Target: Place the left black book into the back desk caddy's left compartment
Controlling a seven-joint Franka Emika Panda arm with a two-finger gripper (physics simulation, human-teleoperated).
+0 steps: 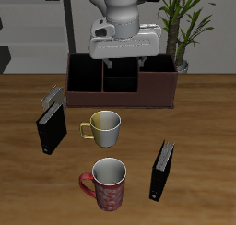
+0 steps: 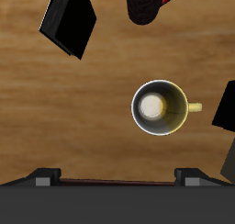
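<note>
- Overhead first, exterior view: the gripper (image 1: 120,61) hangs at the back of the surface (image 1: 198,118), over the back desk caddy (image 1: 155,92).
- The left black book (image 1: 162,171) stands on edge near the surface's front edge, well apart from the gripper and touching nothing.
- To one side of the book sit a yellow-handled mug (image 1: 104,125) and, nearer the front, a red mug (image 1: 108,183).
- A second black book (image 1: 53,127) stands on the other side of the mugs, with a grey object (image 1: 53,97) just behind it that is too small to identify.
- The arm's body hangs over the caddy's middle sections; which end section is the left compartment cannot be told from here.
- A potted plant (image 1: 184,26) stands behind the caddy.
- Next, wrist view: the gripper (image 2: 115,179) has its fingers (image 2: 42,177) spread wide with nothing between them.
- The left black book (image 2: 69,21) shows as a dark slab, far from the fingers and cut off at the frame edge.
- The yellow-handled mug (image 2: 161,106) lies closest to the gripper, seen from straight above.
- The red mug (image 2: 147,3) and the second black book (image 2: 226,106) are both cropped by the frame.
- A dark band fills the frame's edge past the fingers; hard to make out.
</note>
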